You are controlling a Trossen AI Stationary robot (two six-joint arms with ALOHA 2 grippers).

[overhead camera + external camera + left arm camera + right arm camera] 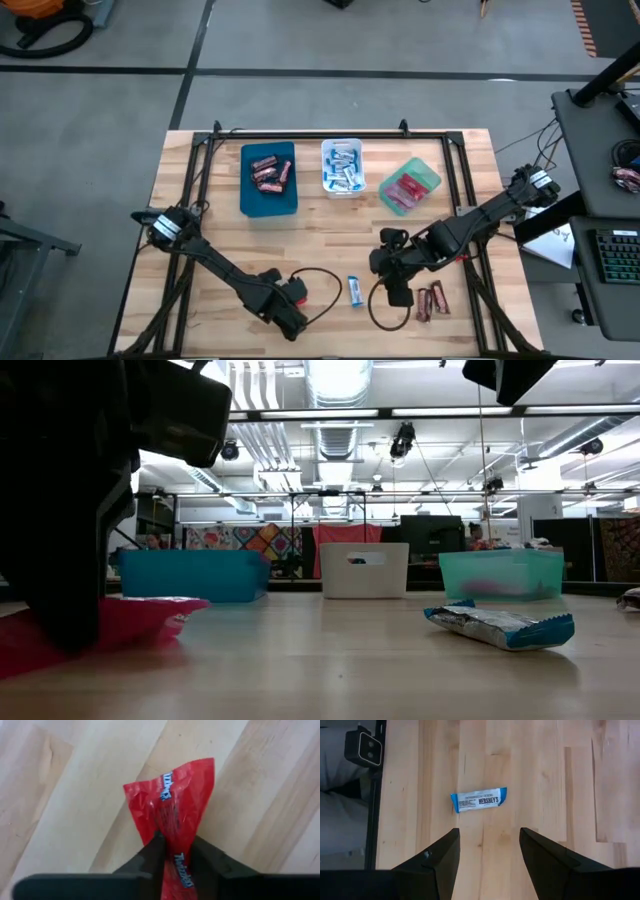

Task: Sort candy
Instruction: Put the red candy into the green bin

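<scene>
Red packet: a red wrapped candy (172,827) lay on the wood at the near edge of the table, left of centre, its wrapper bunched up where the left arm's fingers (147,857) pinched it.
Left gripper: the left gripper (292,297) was down at the table with its jaws closed on the red packet (the wrapper creased between them), not yet lifted.
Blue-and-white bar: one blue-and-white bar (480,800) lay alone near the table's middle front, between the two grippers and clear of both.
Right gripper: the right gripper (398,290) hung over the table just beside that bar, jaws partly open and holding nothing.
Brown bars: a few dark brown-red bars (430,301) lay loose near the right gripper.
Trays: the blue tray (268,202) held brown-red bars, the white tray (341,190) blue-and-white bars, the green tray (434,178) red packets.
Step in hand: grasping the red packet, judging by the pinch.
Next move: probably a lift and a short carry toward the right gripper to hand the packet over.
</scene>
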